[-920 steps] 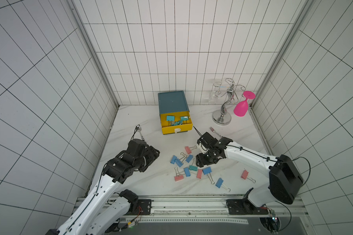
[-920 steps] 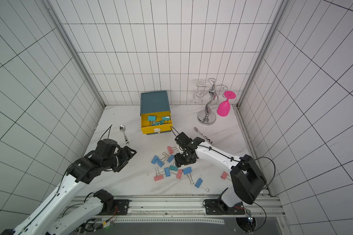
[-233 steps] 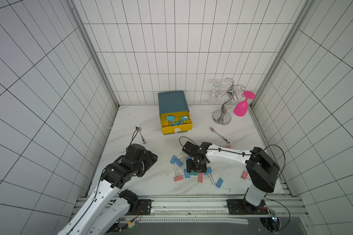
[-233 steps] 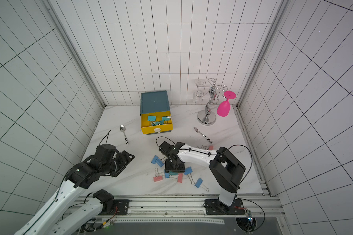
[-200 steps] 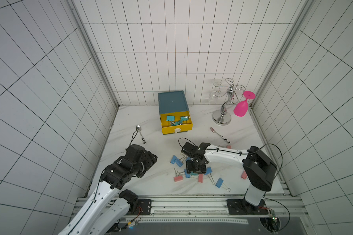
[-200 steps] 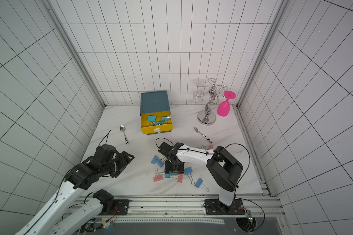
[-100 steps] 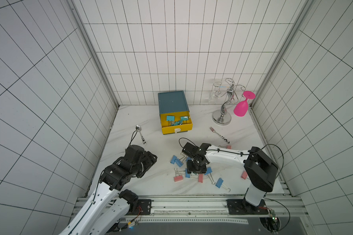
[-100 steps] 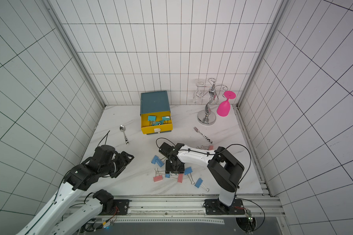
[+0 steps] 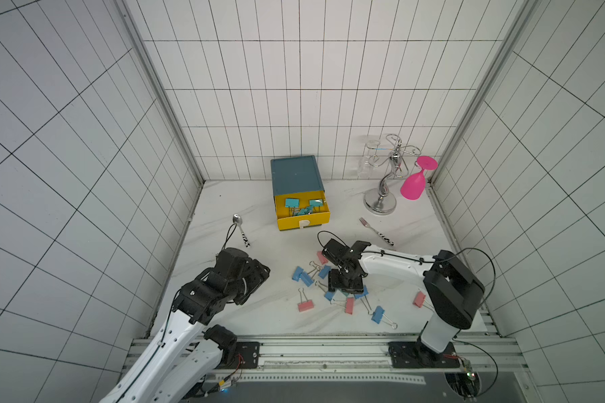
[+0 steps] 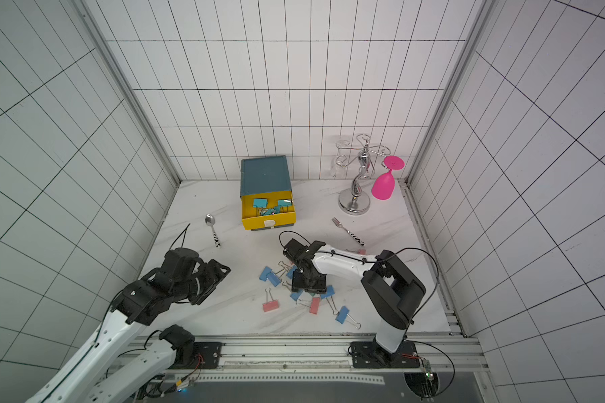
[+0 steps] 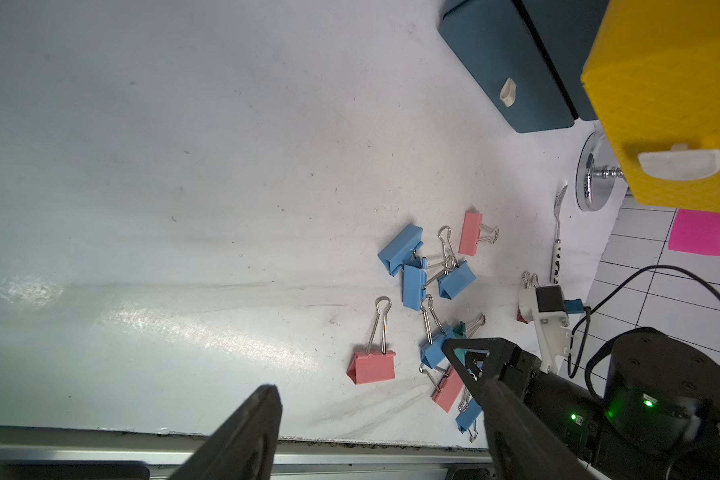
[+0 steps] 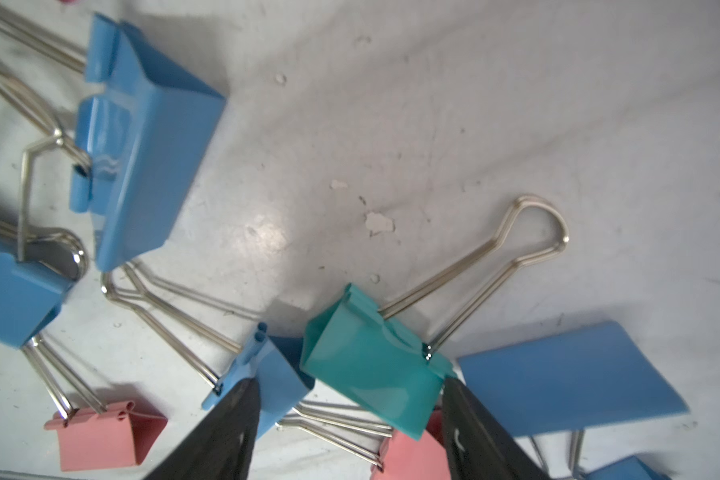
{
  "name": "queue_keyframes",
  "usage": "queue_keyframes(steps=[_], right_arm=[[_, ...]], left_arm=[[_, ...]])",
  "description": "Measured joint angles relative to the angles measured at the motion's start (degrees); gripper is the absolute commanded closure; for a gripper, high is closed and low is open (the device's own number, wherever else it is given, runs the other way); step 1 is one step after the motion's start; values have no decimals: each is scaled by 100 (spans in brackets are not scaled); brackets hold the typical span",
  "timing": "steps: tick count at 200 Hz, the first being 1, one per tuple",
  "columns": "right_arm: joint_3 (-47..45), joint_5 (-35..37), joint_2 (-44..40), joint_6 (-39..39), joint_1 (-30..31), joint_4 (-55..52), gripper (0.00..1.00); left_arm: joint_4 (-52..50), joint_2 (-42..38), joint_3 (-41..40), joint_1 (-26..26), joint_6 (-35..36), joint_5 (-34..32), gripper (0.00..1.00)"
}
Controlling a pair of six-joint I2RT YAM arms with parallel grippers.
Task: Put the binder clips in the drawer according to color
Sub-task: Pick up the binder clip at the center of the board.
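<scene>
At near left, the left gripper (image 9: 257,282) hovers with its claw spread and empty, well apart from the scatter. At far centre the yellow drawer (image 9: 303,219) stands pulled out, with teal clips (image 9: 290,202) lying inside. Right of centre, the right gripper (image 9: 345,284) sits low in the loose binder clips (image 9: 298,274) on the table (image 9: 220,209), its claw spread astride a teal clip (image 12: 371,365), with a blue clip (image 12: 275,374) crowding one finger. A clean pick likely means closing on the teal body alone, then lifting straight up, clear of the tangled wire loops.
</scene>
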Motion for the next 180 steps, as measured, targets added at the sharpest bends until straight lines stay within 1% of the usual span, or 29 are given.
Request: queue_keyframes(steps=[37, 94, 180], right_arm=[[0, -94, -11, -219, -326, 39, 22], [2, -120, -11, -597, -876, 22, 22], [-35, 72, 2, -828, -1244, -256, 33]], left_arm=[[13, 127, 2, 0, 15, 2, 20], [98, 199, 2, 0, 22, 2, 20], [323, 527, 2, 0, 42, 59, 20]])
